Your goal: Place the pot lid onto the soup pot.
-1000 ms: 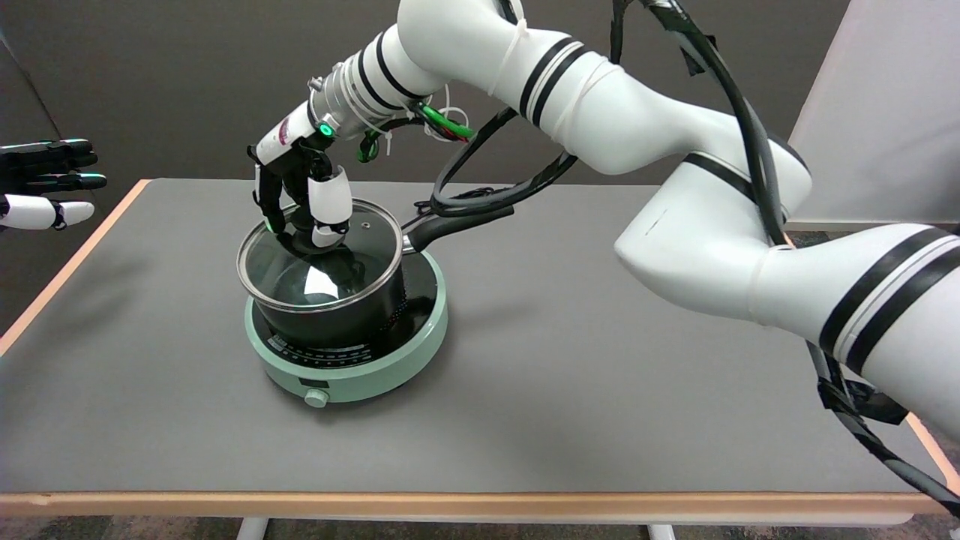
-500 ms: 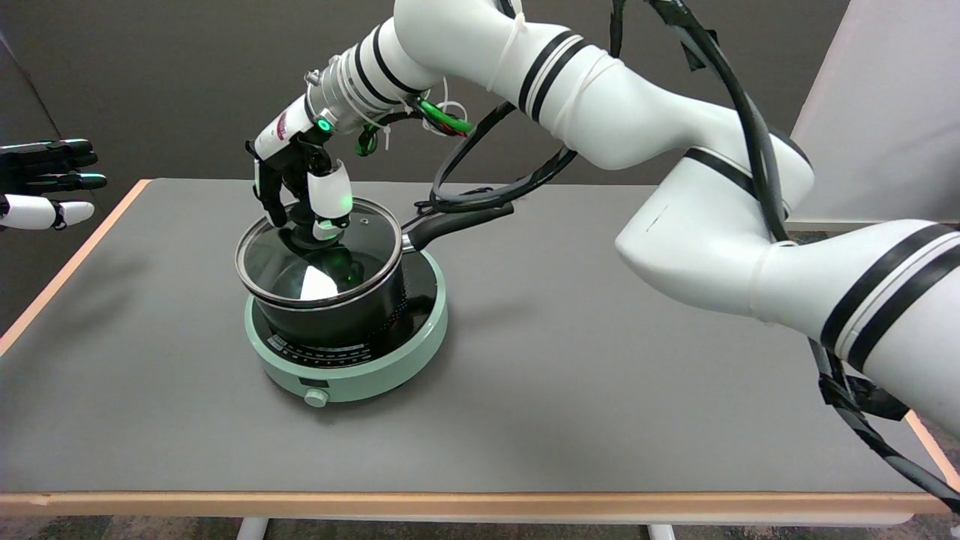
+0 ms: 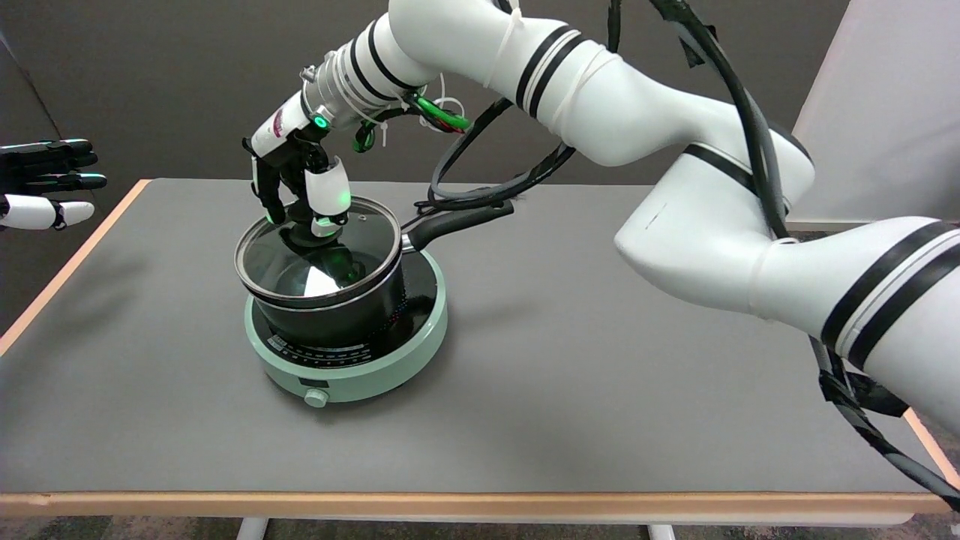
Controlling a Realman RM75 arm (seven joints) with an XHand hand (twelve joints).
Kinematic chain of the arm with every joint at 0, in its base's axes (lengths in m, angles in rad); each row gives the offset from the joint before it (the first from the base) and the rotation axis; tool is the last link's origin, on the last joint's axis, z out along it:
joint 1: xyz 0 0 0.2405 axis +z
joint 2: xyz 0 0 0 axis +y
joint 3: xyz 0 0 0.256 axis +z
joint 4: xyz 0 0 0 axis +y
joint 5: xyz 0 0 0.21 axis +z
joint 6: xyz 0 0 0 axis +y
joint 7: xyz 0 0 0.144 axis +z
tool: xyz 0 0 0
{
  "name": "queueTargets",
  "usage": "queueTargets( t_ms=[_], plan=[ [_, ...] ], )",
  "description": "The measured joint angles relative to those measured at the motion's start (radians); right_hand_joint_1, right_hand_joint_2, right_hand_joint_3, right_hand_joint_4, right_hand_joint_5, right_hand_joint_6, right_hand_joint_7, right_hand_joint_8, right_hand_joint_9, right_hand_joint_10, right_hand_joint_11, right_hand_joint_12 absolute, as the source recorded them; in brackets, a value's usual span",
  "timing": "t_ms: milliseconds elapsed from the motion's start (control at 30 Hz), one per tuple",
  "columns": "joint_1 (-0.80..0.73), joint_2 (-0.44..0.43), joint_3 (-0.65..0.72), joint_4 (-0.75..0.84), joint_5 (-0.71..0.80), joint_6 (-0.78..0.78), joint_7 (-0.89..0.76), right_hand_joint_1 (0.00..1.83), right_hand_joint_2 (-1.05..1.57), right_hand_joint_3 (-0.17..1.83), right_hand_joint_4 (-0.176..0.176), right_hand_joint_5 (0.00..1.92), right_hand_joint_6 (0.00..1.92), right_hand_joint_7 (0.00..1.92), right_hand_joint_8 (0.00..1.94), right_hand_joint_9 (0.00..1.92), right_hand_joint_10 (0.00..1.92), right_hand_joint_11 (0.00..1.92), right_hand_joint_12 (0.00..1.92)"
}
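A glass pot lid [image 3: 352,247] with a steel rim lies on top of the black soup pot [image 3: 352,319], covering its mouth. My right hand [image 3: 300,191] reaches down from above at the lid's middle. Its fingers [image 3: 268,202] and thumb close around the black knob [image 3: 301,237] at the lid's centre and grip it. The pot's long black handle [image 3: 457,221] points to the right, under the arm's cables.
The pot stands on a round mint-green hotplate [image 3: 352,375] with a knob at its front, left of the table's middle. The idle left hand [image 3: 45,184] hangs in the air at the upper left. The table's wooden edge [image 3: 450,501] runs along the front.
My right hand has risen a little and shifted left, still at the knob. The lid has shifted slightly left with it and its near rim now sits higher on the pot.
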Motion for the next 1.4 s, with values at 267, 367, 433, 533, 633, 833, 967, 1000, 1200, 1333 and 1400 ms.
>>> queueTargets(
  t_ms=[267, 367, 433, 533, 633, 833, 967, 1000, 1200, 1333, 1400],
  plan=[
    [0.0, -0.002, -0.004, 0.0, 0.005, 0.0, -0.001, 1.07, 0.53, 0.91, 0.109, 0.42, 0.17, 0.61, 0.34, 0.52, 0.99, 0.0, 1.67],
    [0.0, -0.003, -0.004, 0.001, 0.007, 0.0, -0.001, 1.01, 0.53, 0.9, 0.097, 0.38, 0.16, 0.58, 0.26, 0.55, 0.79, 0.0, 1.63],
    [0.0, -0.003, -0.005, 0.002, 0.008, 0.0, -0.001, 0.96, 0.52, 0.9, 0.092, 0.35, 0.15, 0.55, 0.23, 0.58, 0.62, 0.0, 1.61],
    [-0.003, -0.004, -0.006, 0.002, 0.009, 0.0, -0.001, 0.85, 0.48, 0.93, 0.082, 0.29, 0.15, 0.43, 0.18, 0.53, 0.38, 0.0, 1.55],
    [-0.004, -0.004, -0.007, 0.003, 0.012, -0.001, -0.001, 0.69, 0.44, 0.92, 0.071, 0.23, 0.13, 0.32, 0.15, 0.43, 0.3, 0.03, 1.46],
    [-0.006, -0.004, -0.009, 0.004, 0.018, -0.007, -0.002, 0.56, 0.38, 0.87, 0.069, 0.15, 0.13, 0.21, 0.14, 0.31, 0.22, 0.22, 0.93],
    [-0.008, -0.002, -0.012, 0.004, 0.025, -0.012, -0.001, 0.46, 0.32, 0.86, 0.071, 0.07, 0.1, 0.08, 0.16, 0.13, 0.36, 0.21, 0.61],
    [-0.008, -0.002, -0.013, 0.004, 0.026, -0.013, -0.001, 0.47, 0.3, 0.79, 0.071, 0.05, 0.13, 0.07, 0.13, 0.15, 0.2, 0.22, 0.47],
    [-0.009, 0.003, -0.017, 0.005, 0.038, -0.022, -0.001, 0.35, 0.26, 0.64, 0.063, 0.0, 0.02, 0.0, 0.0, 0.0, 0.11, 0.13, 0.4],
    [-0.01, 0.008, -0.018, 0.006, 0.044, -0.027, -0.001, 0.3, 0.25, 0.61, 0.053, 0.0, 0.0, 0.0, 0.0, 0.0, 0.06, 0.1, 0.39],
    [-0.011, 0.011, -0.018, 0.008, 0.044, -0.028, -0.001, 0.29, 0.25, 0.6, 0.049, 0.0, 0.0, 0.0, 0.0, 0.0, 0.04, 0.09, 0.39]
  ],
)
